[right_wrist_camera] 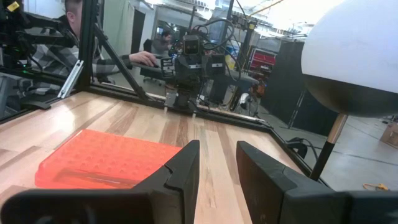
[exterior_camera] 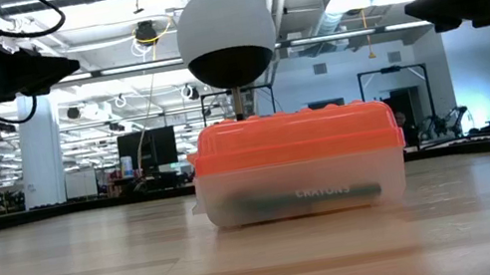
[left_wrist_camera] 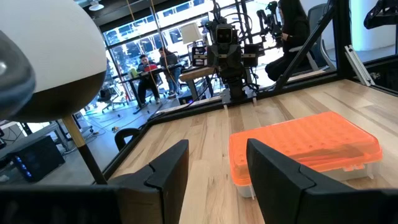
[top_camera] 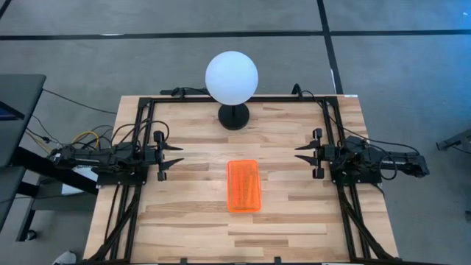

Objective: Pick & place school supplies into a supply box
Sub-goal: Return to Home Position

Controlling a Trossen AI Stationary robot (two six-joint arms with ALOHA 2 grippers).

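The supply box [top_camera: 243, 185] sat in the middle of the counter [top_camera: 191, 228]. Its orange lid [exterior_camera: 294, 137] was shut down over the clear body, and something dark showed through the wall in the low view. The packing looked done, so the step in hand was only to go home. To do that well, each hand should pull back slowly and high, so that nothing bumps the box or pushes it off its spot. A little farther back, the left hand [top_camera: 179, 155] hung on the left side of the box and the right hand [top_camera: 300, 153] on the right side. Both were well apart from the box and up off the counter. Each hand had its two fingers spread open, and it held nothing and touched nothing. Farther back, the white ball lamp [top_camera: 232, 76] stood by the far edge, and the hands should not brush it either. Beyond the counter, people [left_wrist_camera: 152, 68] sat in the room.
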